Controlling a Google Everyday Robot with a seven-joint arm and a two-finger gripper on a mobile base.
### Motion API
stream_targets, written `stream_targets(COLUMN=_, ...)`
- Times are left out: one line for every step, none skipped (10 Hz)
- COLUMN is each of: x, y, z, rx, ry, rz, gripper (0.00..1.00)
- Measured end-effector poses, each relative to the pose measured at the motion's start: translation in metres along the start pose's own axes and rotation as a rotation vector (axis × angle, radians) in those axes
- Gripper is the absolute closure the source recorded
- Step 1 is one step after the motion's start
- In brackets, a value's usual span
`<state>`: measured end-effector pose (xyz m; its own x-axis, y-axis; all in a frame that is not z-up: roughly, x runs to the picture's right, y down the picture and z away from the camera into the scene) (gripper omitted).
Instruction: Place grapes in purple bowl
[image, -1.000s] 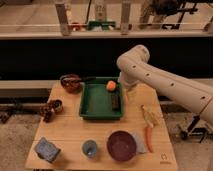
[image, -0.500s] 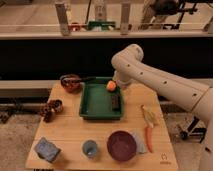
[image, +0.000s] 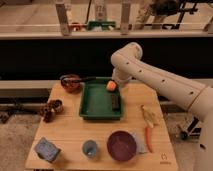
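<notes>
On the left, near the front corner of the wooden table (image: 70, 131), sits a blue-grey lumpy thing (image: 46, 149). Behind it, by the left edge, lie the grapes (image: 47, 111), a dark bumpy bunch. They touch a small dark cup (image: 57, 105) just to their right. The grapes are on the table, well apart from the purple bowl and from the gripper.

At the back of the table stands a reddish-brown bowl (image: 71, 83). At the front is a small blue cup (image: 90, 148).

In the middle is a green tray (image: 98, 105). A small orange thing (image: 111, 85) lies at the back of the tray. The gripper (image: 116, 102) is the pale part hanging down over the right side of the tray, just to the right of the orange thing. I cannot tell how far open it is, or if it has hold of anything.

The purple bowl (image: 121, 145) stands at the front, to the right of the blue cup. Nothing shows inside it.

The big white arm (image: 165, 86) comes in from the right, bends high at the back and reaches down to the tray. Under it, near the right edge, lie a pale yellow thing (image: 148, 116) and an orange carrot (image: 149, 138).
</notes>
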<state>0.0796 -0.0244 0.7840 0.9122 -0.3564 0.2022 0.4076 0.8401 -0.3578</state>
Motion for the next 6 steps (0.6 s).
stream_targets(x=-0.003, y=-0.005, z=0.001, rx=0.007, ry=-0.004, rz=-0.001, gripper=0.21)
stream_targets(x=-0.002, y=-0.006, z=0.002, rx=0.010, ry=-0.006, rz=-0.002, gripper=0.20)
stream_targets(x=0.001, y=-0.008, z=0.003, rx=0.015, ry=-0.009, rz=0.001, gripper=0.20)
stream_targets(x=-0.002, y=-0.014, z=0.004, rx=0.019, ry=-0.013, rz=-0.003, gripper=0.20)
stream_targets(x=-0.011, y=-0.020, z=0.005, rx=0.025, ry=-0.020, rz=-0.008, gripper=0.20)
stream_targets(x=-0.021, y=-0.025, z=0.010, rx=0.029, ry=-0.022, rz=-0.015, gripper=0.20)
